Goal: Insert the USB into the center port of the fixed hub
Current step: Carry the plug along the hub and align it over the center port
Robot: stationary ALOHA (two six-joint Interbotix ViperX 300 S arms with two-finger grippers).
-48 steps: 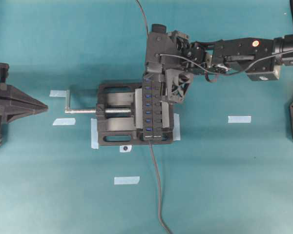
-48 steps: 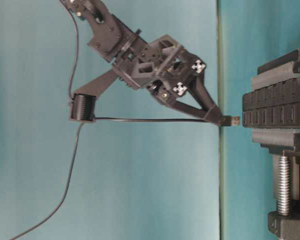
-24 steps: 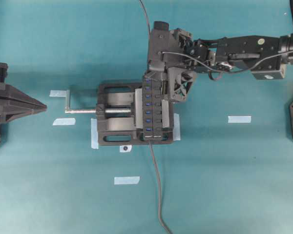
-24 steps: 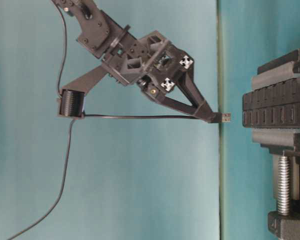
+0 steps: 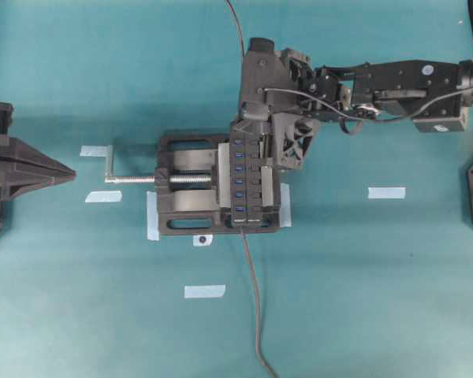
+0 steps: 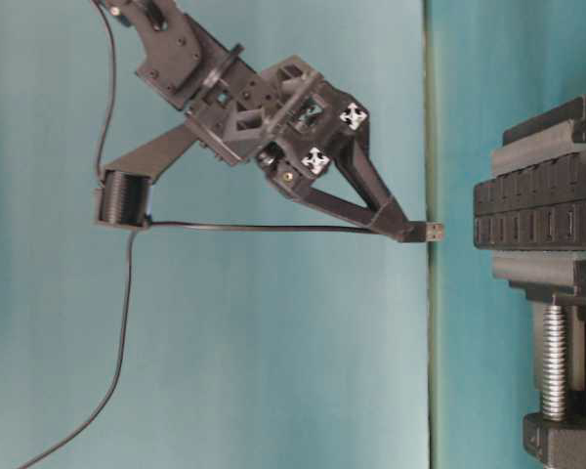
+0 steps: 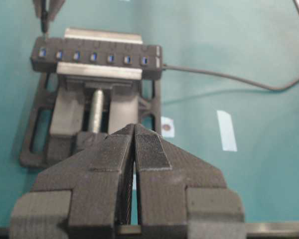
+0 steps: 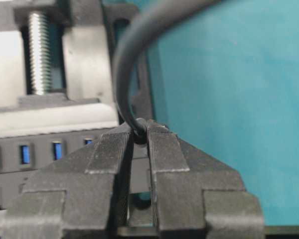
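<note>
The fixed hub [image 5: 248,175] is a black bar with a row of blue ports, clamped in the vise. Its center port [image 5: 239,168] shows open, also in the left wrist view [image 7: 93,57]. My right gripper [image 6: 410,233] is shut on the USB [image 6: 434,232], holding it a short gap off the hub's face [image 6: 537,210]. In the left wrist view the plug [image 7: 44,34] hangs over the hub's end port, not the center. The cable [image 8: 129,59] rises from the right gripper's closed tips [image 8: 139,130]. My left gripper [image 5: 67,172] is shut and empty, far left of the vise.
The black vise [image 5: 185,185] with its silver screw [image 5: 134,179] holds the hub. The hub's own grey lead [image 5: 252,299] runs toward the near edge. Tape strips [image 5: 386,192] [image 5: 204,291] lie on the teal table. The USB cable [image 5: 235,24] leaves at the top.
My right gripper has drawn the USB plug a little further away from the hub's face and its wrist has tilted. The left arm has not moved.
</note>
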